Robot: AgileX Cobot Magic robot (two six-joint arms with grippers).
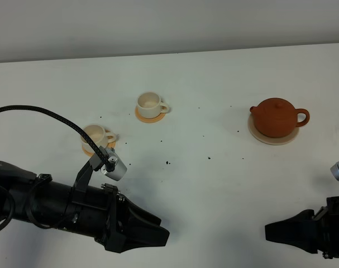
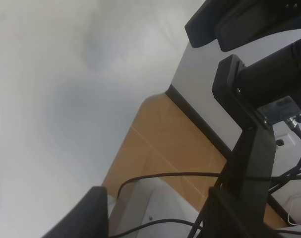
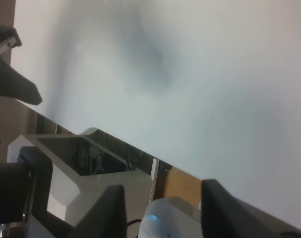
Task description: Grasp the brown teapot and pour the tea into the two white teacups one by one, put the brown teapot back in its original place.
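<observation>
The squat brown clay teapot sits on a pale flat round disc, well beyond the right tool. One small white teacup stands beyond the left tool and leftward (on an orange round coaster). A second white teacup stands farther off, straight ahead.

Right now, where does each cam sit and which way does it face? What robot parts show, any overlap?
Exterior high: above, looking down on the white table, brown teapot, two white teacups; left hand and right hand show.
Left wrist: on the left arm, facing along the table, past its edge to the floor; own finger shows.
Right wrist: on the right arm, likewise along the table; own fingers show.
Shared: all see the table; each wrist view seems to catch the other hand.
</observation>
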